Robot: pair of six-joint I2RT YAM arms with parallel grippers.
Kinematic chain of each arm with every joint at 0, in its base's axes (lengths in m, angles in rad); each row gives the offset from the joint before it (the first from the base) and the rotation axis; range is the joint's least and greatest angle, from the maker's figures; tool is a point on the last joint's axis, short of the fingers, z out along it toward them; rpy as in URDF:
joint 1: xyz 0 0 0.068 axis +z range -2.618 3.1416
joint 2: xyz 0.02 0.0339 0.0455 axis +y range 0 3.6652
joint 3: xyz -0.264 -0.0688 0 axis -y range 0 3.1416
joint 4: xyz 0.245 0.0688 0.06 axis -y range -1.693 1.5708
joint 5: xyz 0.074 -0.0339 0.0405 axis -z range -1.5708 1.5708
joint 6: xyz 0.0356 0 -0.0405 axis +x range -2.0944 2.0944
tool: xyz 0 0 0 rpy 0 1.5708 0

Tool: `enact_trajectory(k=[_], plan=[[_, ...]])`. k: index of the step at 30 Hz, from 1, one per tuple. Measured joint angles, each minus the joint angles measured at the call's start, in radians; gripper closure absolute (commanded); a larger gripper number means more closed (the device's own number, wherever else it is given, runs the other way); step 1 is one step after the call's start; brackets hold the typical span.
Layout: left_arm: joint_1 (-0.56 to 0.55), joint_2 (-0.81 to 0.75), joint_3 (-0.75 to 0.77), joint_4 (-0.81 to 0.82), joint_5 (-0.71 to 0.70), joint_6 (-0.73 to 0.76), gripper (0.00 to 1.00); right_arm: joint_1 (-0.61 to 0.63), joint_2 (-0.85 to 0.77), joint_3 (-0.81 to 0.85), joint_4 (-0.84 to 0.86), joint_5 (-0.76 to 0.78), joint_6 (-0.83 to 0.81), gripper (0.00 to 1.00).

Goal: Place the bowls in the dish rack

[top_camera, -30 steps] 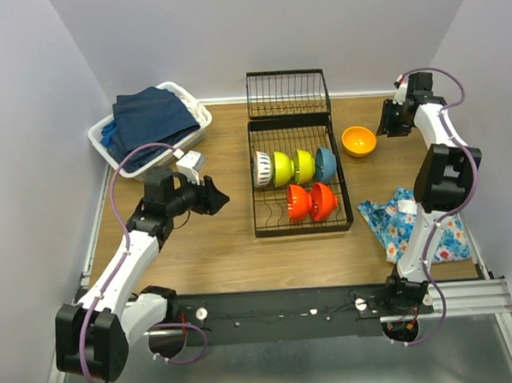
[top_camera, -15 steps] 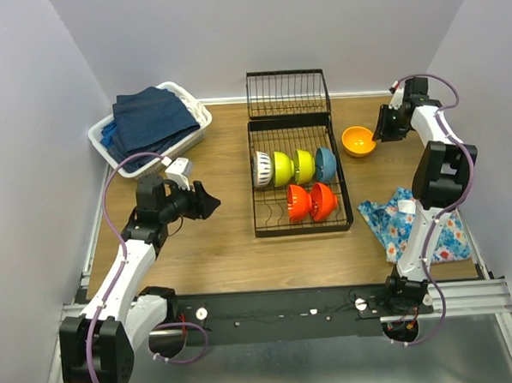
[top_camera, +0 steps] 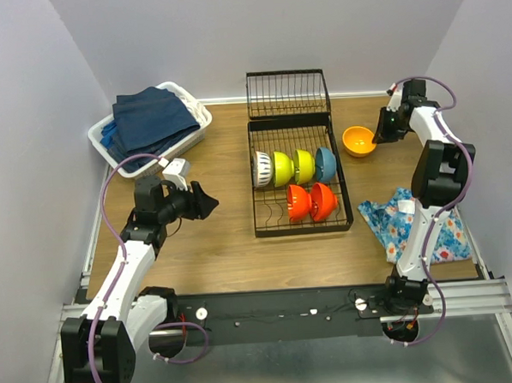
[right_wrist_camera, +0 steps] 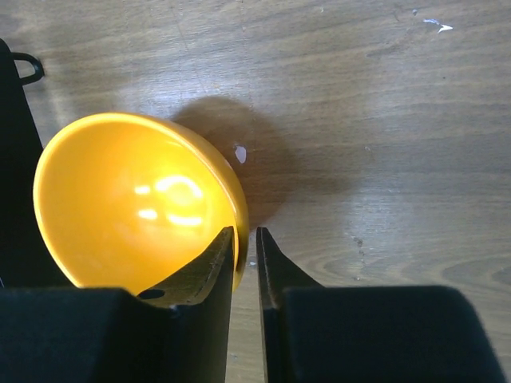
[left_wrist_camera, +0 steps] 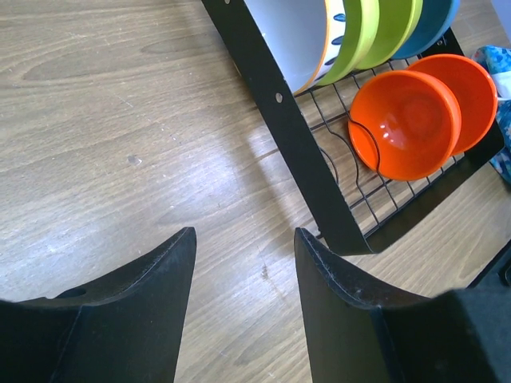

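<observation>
A wooden table (top_camera: 225,253) sits inside plain grey walls. The black wire dish rack (top_camera: 303,231) stands at the middle of the table, toward the far side.

Six bowls stand on edge in the rack. The far row holds a white ribbed bowl (top_camera: 262,168), two lime-yellow bowls (top_camera: 281,167) and a blue bowl (top_camera: 326,162). The near row holds two red-orange bowls (top_camera: 299,202). The task looks nearly finished.

One bowl is left, the orange-yellow bowl (top_camera: 357,141). It rests open side up on the table, just right of the rack's far corner. It is small, round and glossy, with bright glints inside and a thin rim.

The right gripper (right_wrist_camera: 245,235) pinches that rim at the bowl's right side, one finger inside and one outside. The bowl does not look lifted yet.

The left gripper (left_wrist_camera: 243,231) hovers over bare wood left of the rack. Its fingers are spread and hold nothing.

A blue floral cloth (top_camera: 412,222) lies at the near right.
</observation>
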Motion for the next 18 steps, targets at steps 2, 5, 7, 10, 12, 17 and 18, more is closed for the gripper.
enact_trajectory(k=[2, 5, 7, 10, 12, 17, 18], plan=[[0.003, 0.0, 0.0, 0.0, 0.0, 0.0, 0.39, 0.0, 0.003, 0.003, -0.001, -0.007, -0.004, 0.99], [0.009, 0.0, 0.0, 0.001, 0.0, 0.0, 0.39, 0.0, 0.005, 0.005, -0.002, -0.011, -0.009, 0.99], [0.013, 0.0, 0.0, 0.002, 0.001, 0.0, 0.39, 0.0, 0.005, 0.005, -0.002, -0.012, -0.011, 0.99], [0.014, 0.0, 0.0, 0.002, 0.006, 0.0, 0.39, 0.0, 0.003, 0.007, -0.005, -0.013, -0.01, 0.99], [0.014, 0.0, 0.005, -0.005, 0.011, 0.005, 0.39, 0.0, -0.005, 0.01, -0.009, -0.015, -0.008, 0.99], [0.015, 0.0, 0.064, -0.043, 0.015, 0.06, 0.39, 0.006, -0.122, 0.009, -0.031, -0.075, 0.011, 0.99], [0.015, 0.0, 0.089, -0.054, 0.011, 0.082, 0.39, 0.011, -0.179, 0.002, -0.031, -0.09, 0.011, 0.99]])
